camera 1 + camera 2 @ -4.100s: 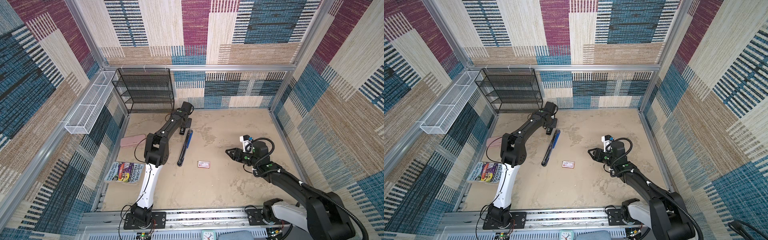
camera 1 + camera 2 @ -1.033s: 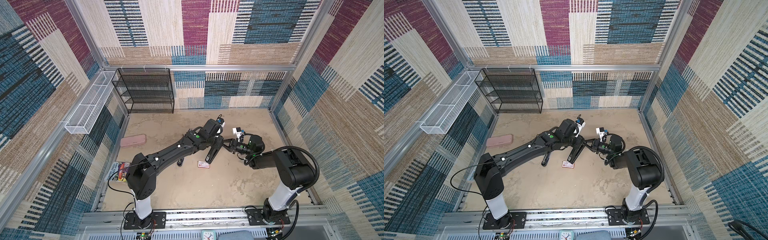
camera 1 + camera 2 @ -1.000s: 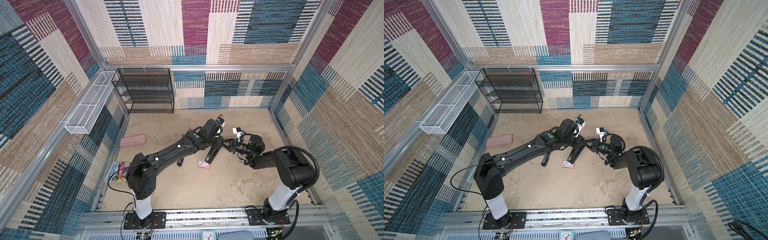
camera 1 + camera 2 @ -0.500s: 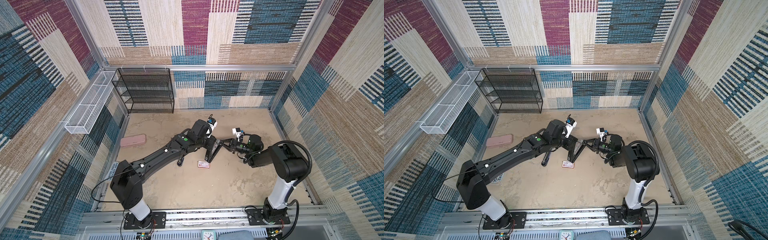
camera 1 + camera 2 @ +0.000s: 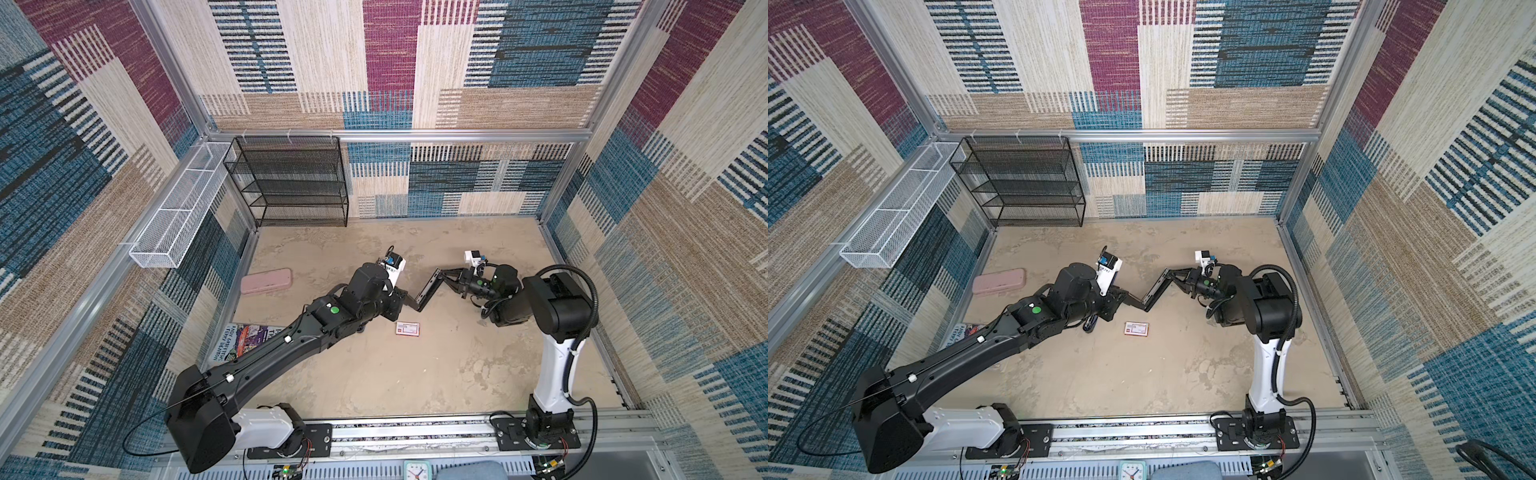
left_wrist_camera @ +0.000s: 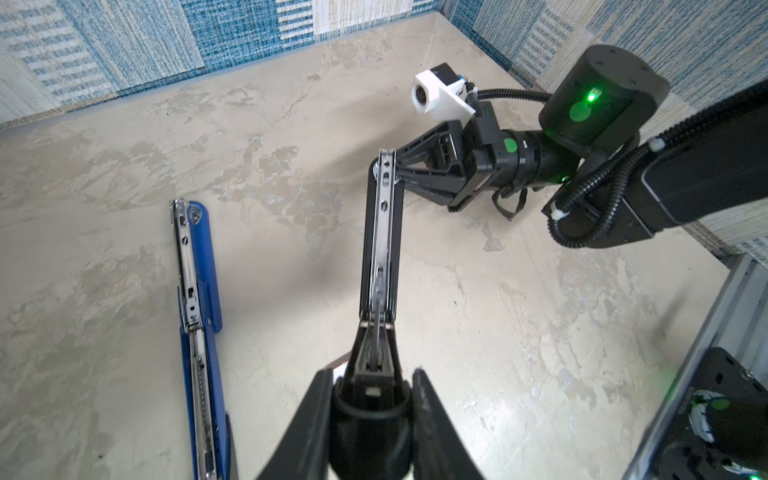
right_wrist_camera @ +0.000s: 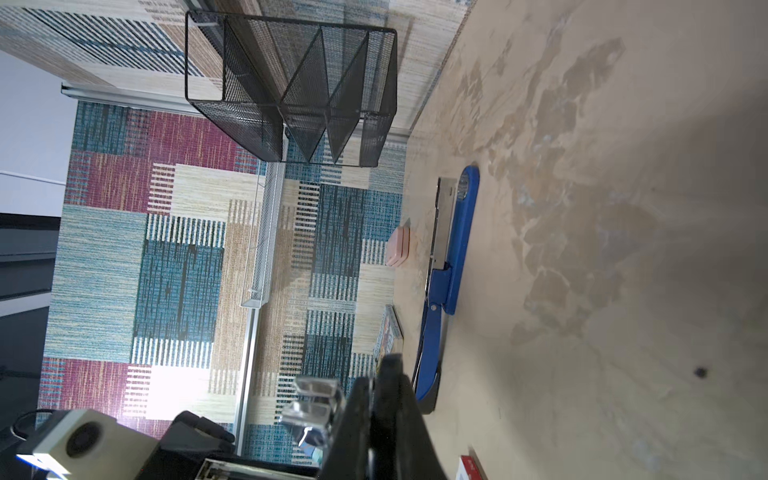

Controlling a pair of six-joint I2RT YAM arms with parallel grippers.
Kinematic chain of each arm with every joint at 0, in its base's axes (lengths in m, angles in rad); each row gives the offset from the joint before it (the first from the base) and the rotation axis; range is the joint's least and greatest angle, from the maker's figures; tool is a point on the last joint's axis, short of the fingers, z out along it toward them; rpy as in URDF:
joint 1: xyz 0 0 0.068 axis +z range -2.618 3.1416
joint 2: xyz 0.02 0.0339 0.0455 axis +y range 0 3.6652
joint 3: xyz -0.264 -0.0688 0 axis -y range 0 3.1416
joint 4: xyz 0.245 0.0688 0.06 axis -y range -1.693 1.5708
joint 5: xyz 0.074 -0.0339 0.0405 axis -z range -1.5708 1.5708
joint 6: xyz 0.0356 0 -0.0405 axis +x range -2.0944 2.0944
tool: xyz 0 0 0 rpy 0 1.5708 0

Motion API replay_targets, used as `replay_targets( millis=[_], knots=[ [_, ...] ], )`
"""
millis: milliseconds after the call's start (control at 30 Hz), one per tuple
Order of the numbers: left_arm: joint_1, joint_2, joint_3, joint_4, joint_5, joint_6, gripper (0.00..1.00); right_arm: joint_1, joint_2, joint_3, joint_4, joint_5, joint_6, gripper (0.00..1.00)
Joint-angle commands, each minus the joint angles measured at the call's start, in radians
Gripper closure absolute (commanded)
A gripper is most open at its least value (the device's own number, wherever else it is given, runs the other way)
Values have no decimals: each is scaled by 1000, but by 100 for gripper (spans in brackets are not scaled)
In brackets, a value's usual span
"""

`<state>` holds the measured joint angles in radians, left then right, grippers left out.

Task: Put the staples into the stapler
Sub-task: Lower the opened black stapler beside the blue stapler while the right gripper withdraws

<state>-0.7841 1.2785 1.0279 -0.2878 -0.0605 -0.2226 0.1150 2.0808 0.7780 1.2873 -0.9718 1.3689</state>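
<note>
Nearest, lower centre of a top view: staple box (image 5: 407, 328), white with a red label, lies flat on the sandy table (image 5: 395, 386). No loose strip is visible anywhere, so the staples are judged untouched. Just above it is the left gripper (image 6: 371, 384). Its fingers (image 6: 318, 415) flank the rounded near end of the black stapler arm (image 6: 380, 249) and appear to press on it, so it is gripping. The arm shows a bright metal rail facing up and appears raised off the table. At its far tip, frame centre, the right gripper (image 6: 388, 168) is pinched tight on it. Likely reason for the two-ended hold: it keeps the rail steady and exposed for a strip. Left of the arm in the left wrist view, a separate blue stapler lies flat with its own metal channel upward. Both grippers are occupied, so one must let go before the box can be fetched. Farther, left edge: a book (image 5: 245, 338), then a pink oblong case (image 5: 266, 281). At the back wall stands a black mesh shelf (image 5: 291, 183).
</note>
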Motion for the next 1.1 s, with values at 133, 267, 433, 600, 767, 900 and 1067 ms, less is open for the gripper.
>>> replay_targets(
  millis=[133, 267, 433, 600, 767, 900, 1067],
  knots=[
    [3, -72, -146, 11, -134, -71, 100, -5, 69, 102, 65, 64, 66, 100],
    [3, -99, -220, 60, -165, -87, 100, -3, 110, 138, 53, 62, 65, 100],
    [3, -82, -276, 119, -178, -101, 100, 3, 160, 171, 51, 54, 69, 100],
    [2, -48, -311, 153, -191, -108, 100, 8, 207, 207, 34, 53, 64, 100],
    [2, -3, -357, 205, -217, -116, 100, 10, 254, 248, 3, 54, 53, 100],
    [2, 28, -369, 234, -241, -110, 100, 11, 290, 280, -36, 61, 32, 100],
    [2, 63, -371, 253, -259, -88, 100, 10, 321, 313, -85, 67, 9, 100]
  ],
)
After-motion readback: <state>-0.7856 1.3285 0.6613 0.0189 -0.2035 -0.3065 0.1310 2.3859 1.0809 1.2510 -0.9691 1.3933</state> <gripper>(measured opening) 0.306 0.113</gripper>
